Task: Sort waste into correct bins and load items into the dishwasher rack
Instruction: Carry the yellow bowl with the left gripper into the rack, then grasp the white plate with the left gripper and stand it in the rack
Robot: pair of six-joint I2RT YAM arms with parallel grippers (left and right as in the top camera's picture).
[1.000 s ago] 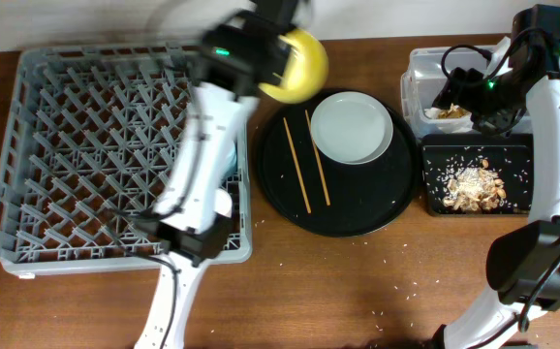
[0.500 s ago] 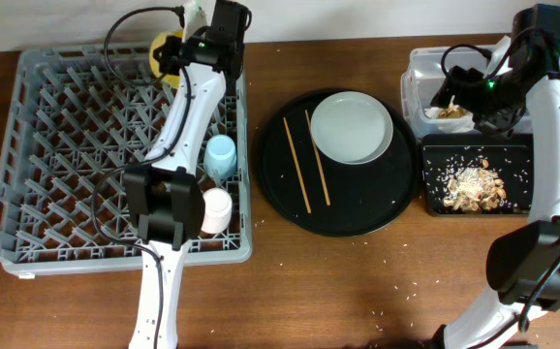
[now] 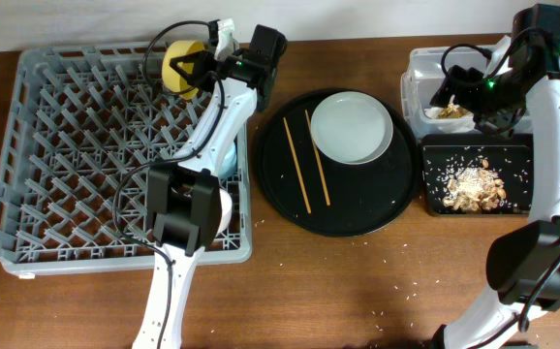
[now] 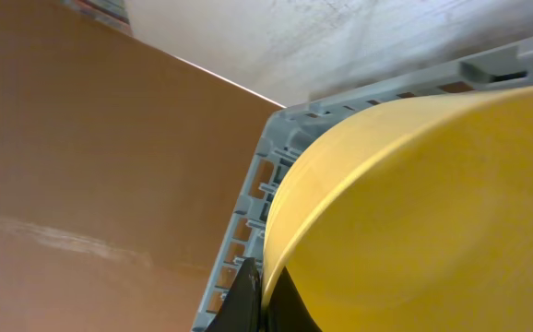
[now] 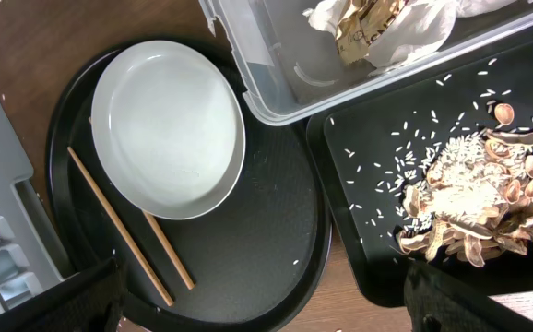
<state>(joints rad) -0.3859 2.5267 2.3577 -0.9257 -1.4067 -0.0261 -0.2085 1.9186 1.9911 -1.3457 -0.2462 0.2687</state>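
My left gripper [image 3: 195, 70] is shut on the rim of the yellow bowl [image 3: 180, 66] and holds it on edge over the far side of the grey dishwasher rack [image 3: 67, 155]; the bowl fills the left wrist view [image 4: 423, 212]. A light-blue cup [image 3: 224, 155] and a pale cup [image 3: 220, 208] sit at the rack's right side, partly hidden by the arm. The white plate [image 3: 351, 127] and chopsticks [image 3: 307, 160] lie on the round black tray [image 3: 357, 208]. My right gripper [image 3: 459, 92] is open above the clear tub [image 3: 418, 92], which holds napkins and the wrapper [image 5: 368, 28].
The black rectangular tray [image 3: 513, 155] at the right holds tan food scraps [image 3: 472, 187] and scattered rice. Stray rice grains lie on the brown table [image 3: 357, 291] in front. The left arm stretches across the rack's right side.
The left gripper has carried the yellow bowl from above the round tray to the far side of the rack and settled there. The right arm has not moved.
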